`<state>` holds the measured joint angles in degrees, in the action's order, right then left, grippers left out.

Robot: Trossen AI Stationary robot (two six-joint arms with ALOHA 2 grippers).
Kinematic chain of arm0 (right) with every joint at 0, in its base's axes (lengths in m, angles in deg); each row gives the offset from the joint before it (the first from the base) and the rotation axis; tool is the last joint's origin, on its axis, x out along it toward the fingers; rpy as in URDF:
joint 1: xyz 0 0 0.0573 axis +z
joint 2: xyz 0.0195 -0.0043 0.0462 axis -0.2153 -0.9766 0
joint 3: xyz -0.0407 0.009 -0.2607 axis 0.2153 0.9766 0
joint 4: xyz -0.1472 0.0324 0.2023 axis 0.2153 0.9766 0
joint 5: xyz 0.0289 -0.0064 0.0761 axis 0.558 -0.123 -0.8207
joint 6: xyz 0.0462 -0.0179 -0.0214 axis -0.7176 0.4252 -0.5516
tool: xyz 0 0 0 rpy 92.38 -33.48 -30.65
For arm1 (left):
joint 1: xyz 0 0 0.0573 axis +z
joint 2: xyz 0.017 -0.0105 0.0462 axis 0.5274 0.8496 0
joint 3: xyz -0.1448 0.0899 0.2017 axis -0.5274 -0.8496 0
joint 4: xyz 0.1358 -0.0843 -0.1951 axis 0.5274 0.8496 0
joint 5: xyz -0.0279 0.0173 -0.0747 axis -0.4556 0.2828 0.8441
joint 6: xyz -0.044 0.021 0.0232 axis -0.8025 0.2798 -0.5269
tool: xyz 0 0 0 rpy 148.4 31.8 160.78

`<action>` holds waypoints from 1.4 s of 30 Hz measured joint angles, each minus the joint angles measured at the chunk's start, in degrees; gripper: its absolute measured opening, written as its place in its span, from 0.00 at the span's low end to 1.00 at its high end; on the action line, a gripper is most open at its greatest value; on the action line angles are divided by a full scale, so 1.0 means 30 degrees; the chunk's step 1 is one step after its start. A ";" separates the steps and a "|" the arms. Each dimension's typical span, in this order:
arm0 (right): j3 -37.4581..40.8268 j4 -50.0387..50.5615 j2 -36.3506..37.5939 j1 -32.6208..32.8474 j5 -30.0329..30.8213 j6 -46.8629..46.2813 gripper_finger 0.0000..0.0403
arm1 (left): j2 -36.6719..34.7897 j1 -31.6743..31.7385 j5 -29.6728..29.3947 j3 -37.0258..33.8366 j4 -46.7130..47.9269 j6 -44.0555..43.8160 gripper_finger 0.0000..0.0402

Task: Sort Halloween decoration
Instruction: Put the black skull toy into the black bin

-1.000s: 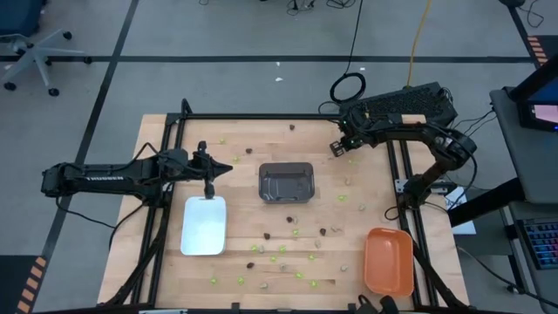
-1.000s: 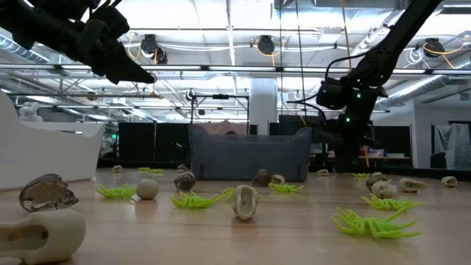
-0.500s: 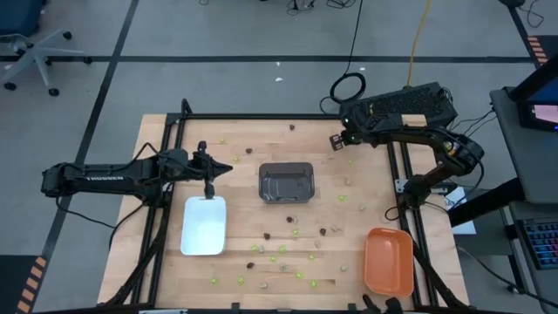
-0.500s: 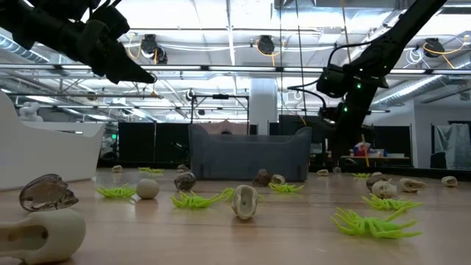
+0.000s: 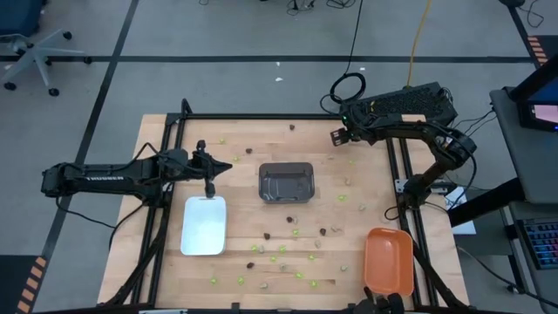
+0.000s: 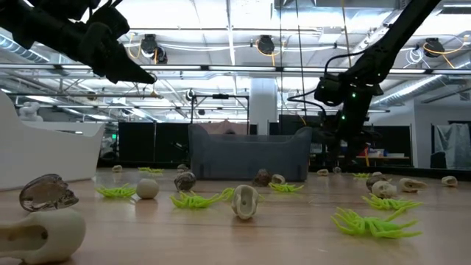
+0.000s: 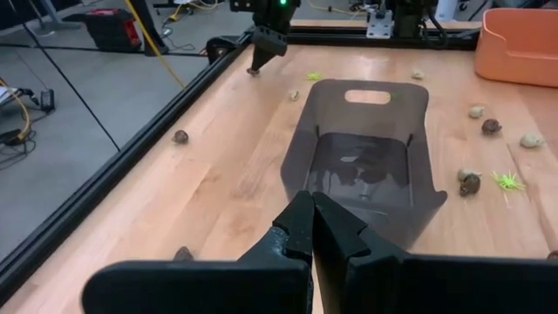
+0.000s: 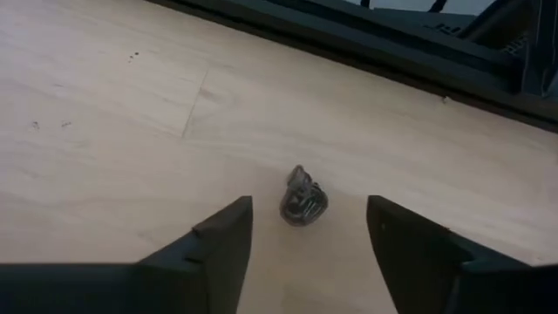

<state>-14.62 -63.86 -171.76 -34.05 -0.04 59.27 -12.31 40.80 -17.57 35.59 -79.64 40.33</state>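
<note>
Halloween decoration pieces [image 5: 281,249] lie all over the wooden table [image 5: 157,262], most of them near its front edge, in lime green, dark and pale tan. None seem to be in a tray yet.

On the left, the left gripper [image 5: 209,187] waits just above the top end of the white tray [image 5: 203,225]. Its two fingers are pressed together and it holds nothing.

In the middle sits the dark grey tray [image 5: 286,182], with small pieces near it.

On the right, the right gripper [image 5: 336,138] hangs over the far right corner of the table. Its fingers are wide apart, and a small dark trinket [image 8: 302,204] lies on the wood between them. It is not held.

Farther right and near the front is the orange tray [image 5: 388,262].

I think the grab could go wrong. The trinket is tiny and lumpy, so it could pop out sideways if the fingers close off-centre. It also lies near the table's black edge rail [image 8: 349,52], so a bump might roll it off.
</note>
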 joint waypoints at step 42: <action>-0.0038 -0.1570 -0.2158 0.0721 0.0439 0.0492 0.11 | 0.0000 -0.0015 0.0211 -0.0007 0.0022 0.0125 0.00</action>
<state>-14.73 -68.57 -178.23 -31.88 1.27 60.74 -12.31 40.76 -16.94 35.57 -79.58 40.70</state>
